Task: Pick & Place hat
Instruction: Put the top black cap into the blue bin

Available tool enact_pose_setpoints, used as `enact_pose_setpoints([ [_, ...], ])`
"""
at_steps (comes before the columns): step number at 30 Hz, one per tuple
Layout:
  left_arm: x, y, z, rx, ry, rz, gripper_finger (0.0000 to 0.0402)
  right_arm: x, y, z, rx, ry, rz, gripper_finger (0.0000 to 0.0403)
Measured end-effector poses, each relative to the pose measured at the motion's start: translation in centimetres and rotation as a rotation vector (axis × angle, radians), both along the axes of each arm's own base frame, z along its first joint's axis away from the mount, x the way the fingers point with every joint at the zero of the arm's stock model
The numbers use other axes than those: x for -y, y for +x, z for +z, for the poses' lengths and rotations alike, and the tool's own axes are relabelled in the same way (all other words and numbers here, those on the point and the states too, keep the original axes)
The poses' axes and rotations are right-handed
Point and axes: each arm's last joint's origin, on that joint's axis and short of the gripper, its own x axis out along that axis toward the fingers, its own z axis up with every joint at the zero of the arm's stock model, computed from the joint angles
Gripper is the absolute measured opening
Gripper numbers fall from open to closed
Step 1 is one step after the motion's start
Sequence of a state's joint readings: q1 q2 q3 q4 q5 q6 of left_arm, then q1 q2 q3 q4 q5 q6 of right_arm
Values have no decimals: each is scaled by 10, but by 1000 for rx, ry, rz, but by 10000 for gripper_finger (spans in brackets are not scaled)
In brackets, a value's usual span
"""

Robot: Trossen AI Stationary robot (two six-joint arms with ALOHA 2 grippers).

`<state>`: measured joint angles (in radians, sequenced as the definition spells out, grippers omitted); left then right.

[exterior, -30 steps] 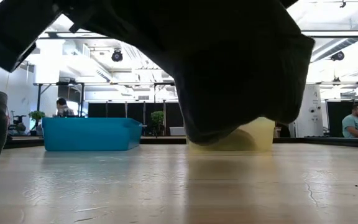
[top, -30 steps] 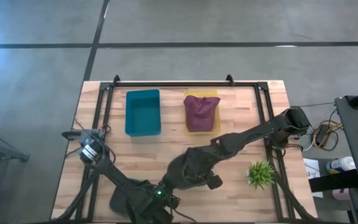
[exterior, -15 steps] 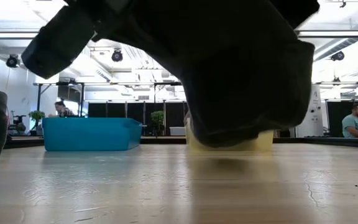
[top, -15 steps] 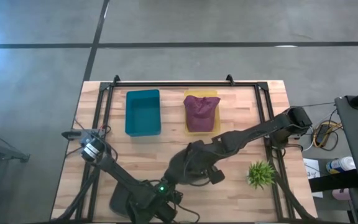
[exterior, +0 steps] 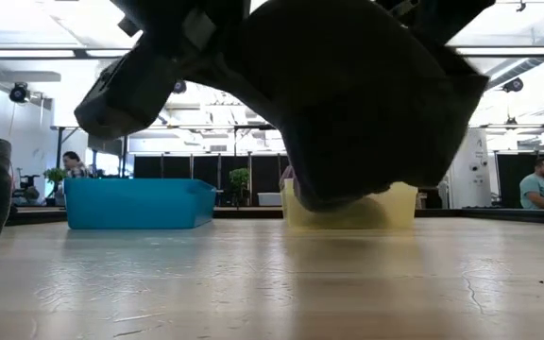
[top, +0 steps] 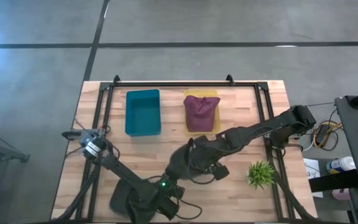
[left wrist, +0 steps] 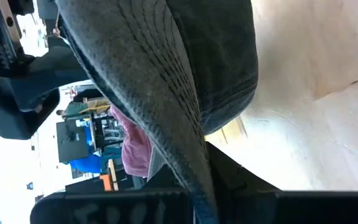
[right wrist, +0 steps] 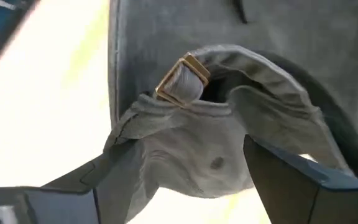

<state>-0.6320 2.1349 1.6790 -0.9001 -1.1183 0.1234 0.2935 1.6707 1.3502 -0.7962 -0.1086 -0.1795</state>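
Observation:
A dark grey hat (top: 187, 163) hangs above the middle of the table, near its front, clear of the wood in the low view (exterior: 348, 113). My left gripper (left wrist: 197, 202) is shut on its brim and reaches in from the near left (top: 171, 180). My right gripper (right wrist: 185, 180) comes from the right (top: 199, 164). It stands open around the hat's back, where the strap with its brass buckle (right wrist: 182, 78) shows. A maroon hat (top: 199, 111) lies in the yellow bin (top: 215, 127). My left gripper pinches the edge of the grey hat's brim (left wrist: 194, 177) between its shut fingers, coming from the table's near left. The brim runs on edge away from the fingers. The hat is lifted clear of the table. My right gripper has the bunched cloth of the hat's back (right wrist: 191, 149) between its open fingers (right wrist: 284, 177). I cannot tell whether they touch it.
A teal bin (top: 143, 112) stands at the far left, next to the yellow bin. A small green plant (top: 260, 174) stands near the right front. Black frame rails (top: 173, 83) run along the far edge and both sides. People show in the room beyond the table.
Both grippers, with the grey hat between them, have shifted a little toward the table's right and far edges. The hat has stayed clear of the table.

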Motion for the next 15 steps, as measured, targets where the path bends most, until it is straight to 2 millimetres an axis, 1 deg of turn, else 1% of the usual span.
enact_pose_setpoints([
  [2,-2,1,-1,0,3,6,14,1,2,1,36,-49,-75,278],
  [5,-5,3,0,10,4,14,14,3,5,-1,53,-96,-75,273],
  [7,-5,4,0,20,17,18,14,5,7,-1,70,-113,-139,271],
  [9,-5,4,0,23,17,18,14,6,7,-1,79,-124,-134,270],
  [14,-5,4,0,22,17,17,14,12,5,-2,99,-320,-176,270],
  [15,-5,4,0,23,16,17,14,14,4,-1,101,-347,-209,269],
])
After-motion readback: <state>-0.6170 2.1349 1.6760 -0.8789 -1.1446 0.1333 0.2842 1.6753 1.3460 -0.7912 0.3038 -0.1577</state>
